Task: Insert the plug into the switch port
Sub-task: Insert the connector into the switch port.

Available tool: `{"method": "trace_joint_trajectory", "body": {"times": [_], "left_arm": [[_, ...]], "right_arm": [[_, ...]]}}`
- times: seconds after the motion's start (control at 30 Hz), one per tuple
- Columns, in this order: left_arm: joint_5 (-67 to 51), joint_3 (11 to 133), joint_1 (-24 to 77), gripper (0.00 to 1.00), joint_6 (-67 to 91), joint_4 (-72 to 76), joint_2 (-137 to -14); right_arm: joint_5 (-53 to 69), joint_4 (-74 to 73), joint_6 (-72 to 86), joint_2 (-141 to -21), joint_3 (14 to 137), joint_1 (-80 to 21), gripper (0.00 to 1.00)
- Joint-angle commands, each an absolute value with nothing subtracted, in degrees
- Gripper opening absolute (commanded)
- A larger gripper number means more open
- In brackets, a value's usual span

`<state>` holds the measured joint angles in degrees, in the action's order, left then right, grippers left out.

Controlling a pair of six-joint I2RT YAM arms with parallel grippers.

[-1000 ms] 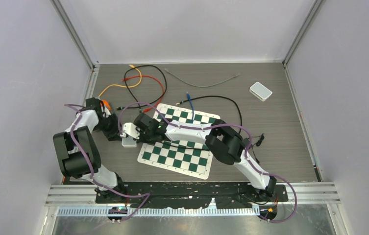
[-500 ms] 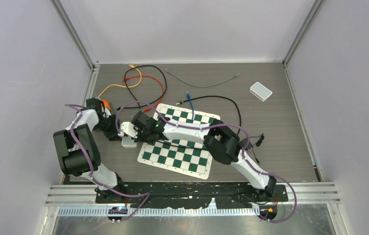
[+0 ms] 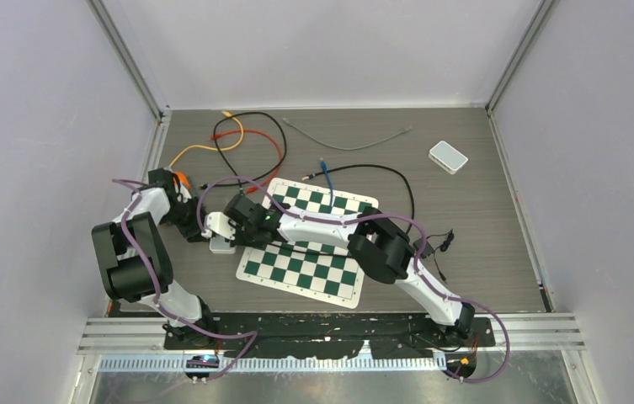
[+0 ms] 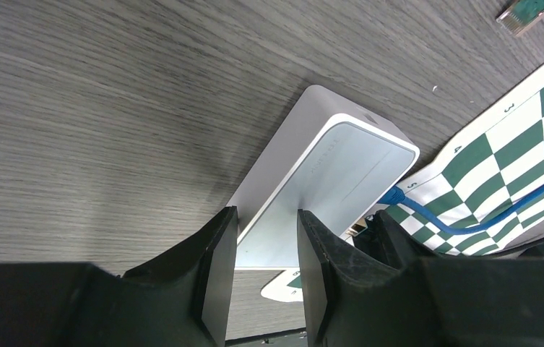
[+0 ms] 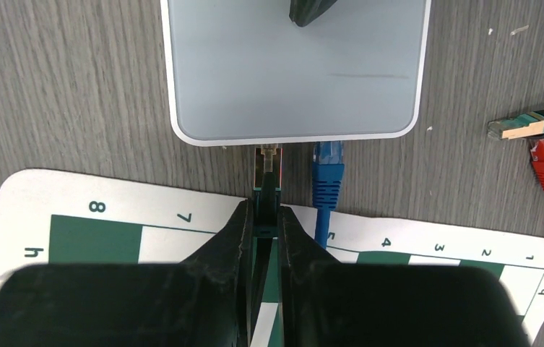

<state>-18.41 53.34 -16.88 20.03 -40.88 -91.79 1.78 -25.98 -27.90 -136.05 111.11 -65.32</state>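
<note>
Edging closer to the switch point(image 5: 254, 72), the right gripper point(image 5: 261, 211), clamped on the plug point(image 5: 266, 173), has its tip at the port but not seated, while the left gripper point(image 4: 267, 220) braces the switch, grip unclear.

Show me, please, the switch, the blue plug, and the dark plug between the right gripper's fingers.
switch point(image 5: 294, 79), right wrist view, middle of its top face.
blue plug point(image 5: 327, 177), right wrist view, middle of its body.
dark plug point(image 5: 267, 165), right wrist view, its front end.

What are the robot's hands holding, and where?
Right gripper pinches the plug by its boot, behind the tip. Left gripper clamps the white switch at the end opposite its ports.
</note>
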Motion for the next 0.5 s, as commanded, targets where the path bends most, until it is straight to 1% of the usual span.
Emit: {"method": "trace_joint_trajectory", "body": {"times": [0.0, 0.3, 0.47], "left_arm": [[-20.6, 53.5, -16.8, 0.38, 18.8, -40.5, -92.3], [-22.7, 53.0, -16.8, 0.37, 18.6, -40.5, -92.7], [-24.6, 51.7, -16.6, 0.36, 19.7, -39.5, -92.4]], "right_arm": [[5.3, -24.3, -28.6, -134.9, 112.5, -65.9, 0.05], [10.6, -19.7, -26.9, -135.4, 111.1, -64.7, 0.05], [10.2, -19.7, -25.4, -136.6, 112.4, -64.2, 0.05]]}}
